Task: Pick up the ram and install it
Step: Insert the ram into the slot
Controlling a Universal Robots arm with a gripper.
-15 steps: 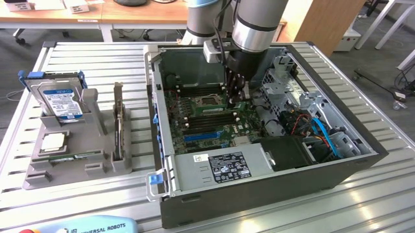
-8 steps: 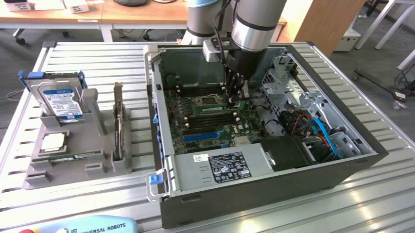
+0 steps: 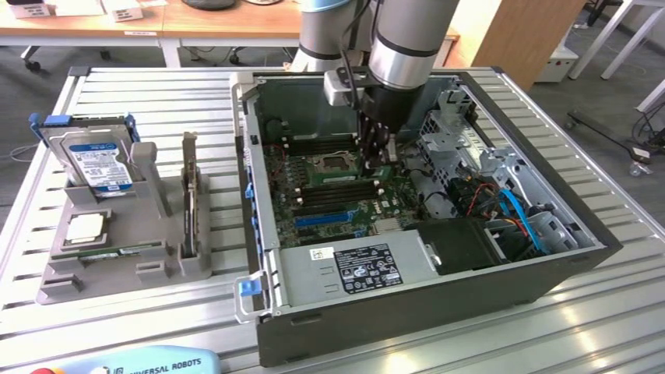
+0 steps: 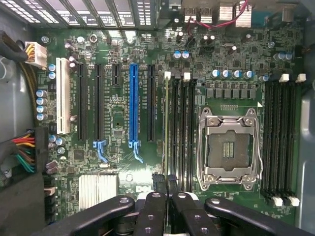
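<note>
The ram [image 4: 166, 137] is pinched between the narrowly closed fingertips of the end effector [image 4: 166, 189], inside the open computer case [image 3: 416, 312] that sits on the slatted worktop [image 3: 135, 327]. It hangs over the motherboard [image 4: 118, 123], in line with the outermost slot of the bank of memory slots [image 4: 183, 132] beside the empty CPU socket [image 4: 229, 147].

Seating it well probably depends on squareness. The stick should stay upright, with its lower edge parallel to that one slot and not straddling the neighbouring slot. The push should go straight down, evenly along the whole length. The white latches [image 4: 187, 76] at the slot ends need to stand open, and I cannot tell whether they do.

The wrist view shows the stick edge-on, as a long, very thin greenish-yellow line running away from the fingertips. Its flat faces are turned out of sight.
</note>
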